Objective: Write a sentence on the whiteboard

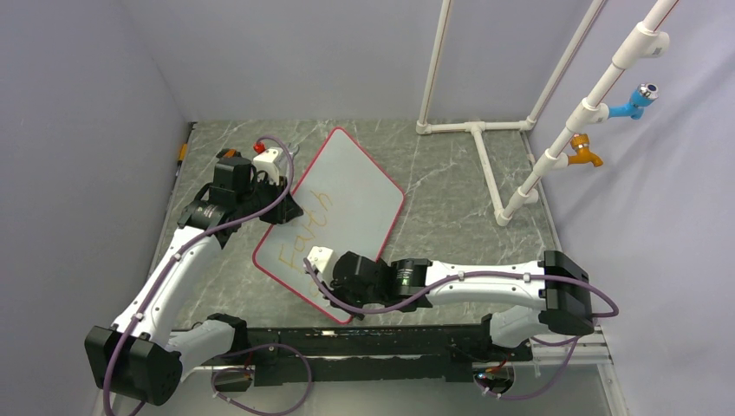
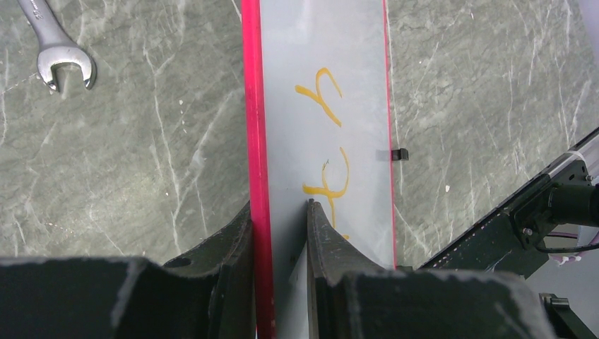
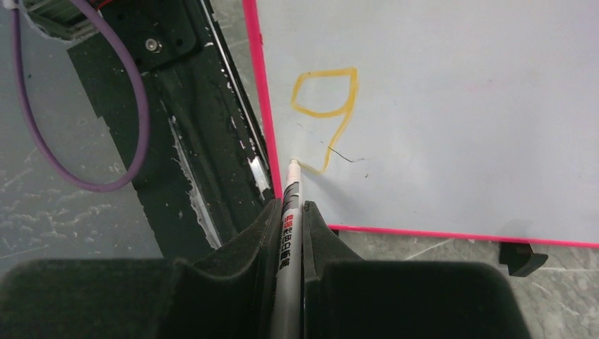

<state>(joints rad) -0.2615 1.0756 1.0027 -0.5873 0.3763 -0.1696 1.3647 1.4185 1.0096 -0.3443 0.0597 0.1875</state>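
Left gripper [image 2: 279,215] clamped the board [image 2: 318,106] by its rim. Right gripper [image 3: 289,212] clamped the marker [image 3: 292,191], tip at the tail of "g" [image 3: 339,134]. The next letter likely calls for a lift and a shift.

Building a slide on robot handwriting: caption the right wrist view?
Right fingers pinch a white marker, tip on the whiteboard at an orange g's tail.

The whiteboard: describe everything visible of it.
The whiteboard is a large white rectangular panel with a thin red rim, rounded corners and small black clips. It looks smooth and glossy. It is held turned diagonally above the grey marbled table. Yellow-orange handwriting runs along its left side, with a "g" near its front corner. The left gripper is clamped on its left rim. The marker held in the right gripper appears to touch its surface.
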